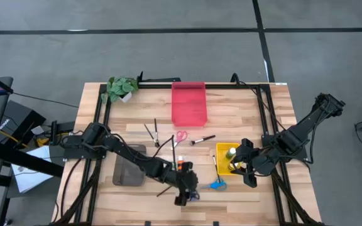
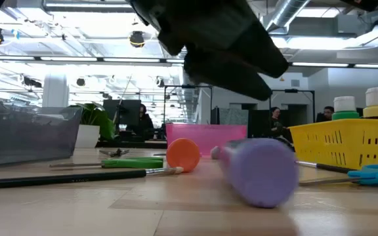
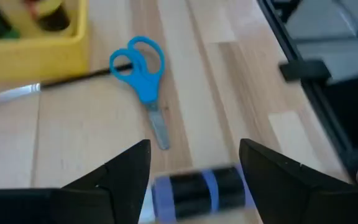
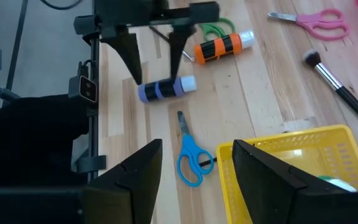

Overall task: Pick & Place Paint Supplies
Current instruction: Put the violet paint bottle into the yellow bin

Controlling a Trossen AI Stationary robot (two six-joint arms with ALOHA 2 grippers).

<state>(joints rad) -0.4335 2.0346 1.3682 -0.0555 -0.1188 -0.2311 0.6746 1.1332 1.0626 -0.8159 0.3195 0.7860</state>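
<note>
The blue paint bottle [image 4: 165,88] is seen lying on the table [image 4: 260,112] between the spread fingers of the left gripper [image 4: 155,59], ungripped, at 6 o'clock on the table.

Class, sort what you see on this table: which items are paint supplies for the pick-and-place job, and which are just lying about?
Job items: blue paint bottle, orange paint bottle, blue scissors, pink scissors, green scissors, brush.

Lying about: potted plant, red tray, grey tray, yellow tray.

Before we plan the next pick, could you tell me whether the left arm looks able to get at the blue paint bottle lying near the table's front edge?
Probably yes. The left gripper hangs directly over the blue paint bottle with its jaws apart on either side of it, and nothing lies between them. The blue scissors lie apart from it.
</note>
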